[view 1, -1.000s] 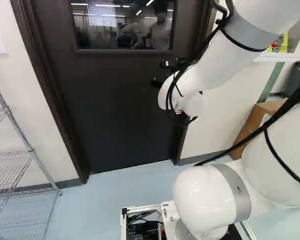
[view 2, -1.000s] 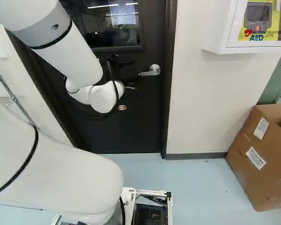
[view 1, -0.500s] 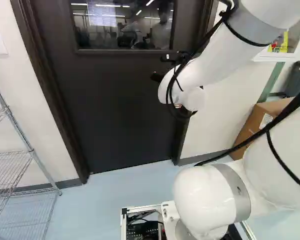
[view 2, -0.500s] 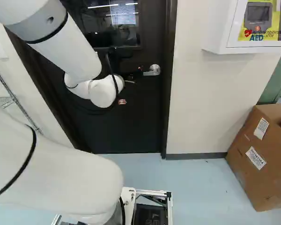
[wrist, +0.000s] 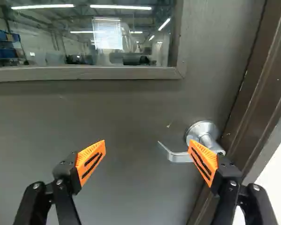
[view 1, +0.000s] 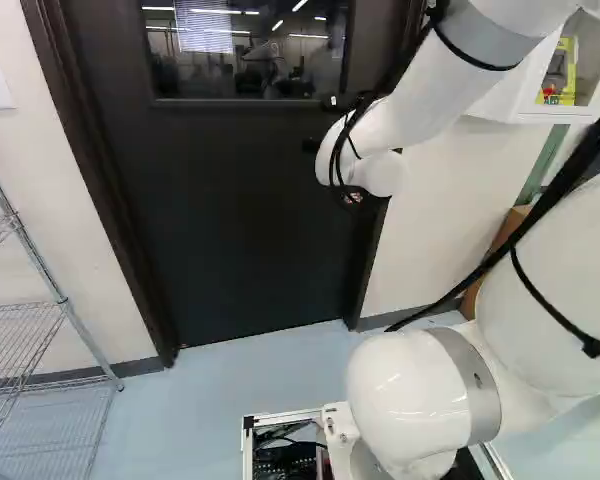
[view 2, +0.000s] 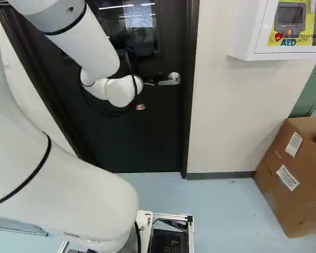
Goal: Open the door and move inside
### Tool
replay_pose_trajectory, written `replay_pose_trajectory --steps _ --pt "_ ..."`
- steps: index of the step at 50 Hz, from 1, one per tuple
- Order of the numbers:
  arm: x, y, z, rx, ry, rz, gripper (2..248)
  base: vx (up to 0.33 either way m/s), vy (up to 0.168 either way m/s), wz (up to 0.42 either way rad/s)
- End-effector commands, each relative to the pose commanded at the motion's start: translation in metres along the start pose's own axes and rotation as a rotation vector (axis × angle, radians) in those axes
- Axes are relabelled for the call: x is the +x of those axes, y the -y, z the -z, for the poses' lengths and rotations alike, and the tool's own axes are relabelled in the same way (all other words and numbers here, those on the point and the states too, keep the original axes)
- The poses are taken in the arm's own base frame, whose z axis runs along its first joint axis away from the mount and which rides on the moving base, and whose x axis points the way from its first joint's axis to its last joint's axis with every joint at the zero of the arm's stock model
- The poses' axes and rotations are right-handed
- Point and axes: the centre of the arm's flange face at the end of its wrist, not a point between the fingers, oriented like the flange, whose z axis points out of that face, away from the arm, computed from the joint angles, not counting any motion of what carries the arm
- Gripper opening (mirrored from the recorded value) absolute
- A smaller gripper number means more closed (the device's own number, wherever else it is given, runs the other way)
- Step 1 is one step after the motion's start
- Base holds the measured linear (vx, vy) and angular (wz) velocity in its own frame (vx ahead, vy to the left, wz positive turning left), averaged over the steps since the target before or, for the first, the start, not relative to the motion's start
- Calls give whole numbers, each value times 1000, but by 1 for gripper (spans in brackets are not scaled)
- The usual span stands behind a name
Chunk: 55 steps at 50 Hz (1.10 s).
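Jaws stand wide. Wrist view: two orange pads (wrist: 90,161); one door handle (wrist: 175,156), partly behind one pad. Left base view: one closed door (view 1: 230,220), centre-left. Right base view: handle, upper centre; one cardboard box (view 2: 289,197), lower right.

Free room extends past the lever tip of the door handle (wrist: 178,156), along the door's flat face. The closed door (wrist: 131,110) bars passage behind the handle; the door frame (wrist: 266,84) (a raised edge) stands close beside its mount. Beyond the frame, higher than the handle, juts a white wall cabinet (view 2: 245,29).
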Motion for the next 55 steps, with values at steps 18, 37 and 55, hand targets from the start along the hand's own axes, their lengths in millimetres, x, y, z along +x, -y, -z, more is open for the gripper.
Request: replay_pose_trajectory --steps 18,37,55 --pt "5 2 -33 3 90 1 247 0 0 0" --pt "-5 2 -42 4 121 1 247 0 0 0" --pt "-24 2 -46 4 162 1 247 0 0 0"
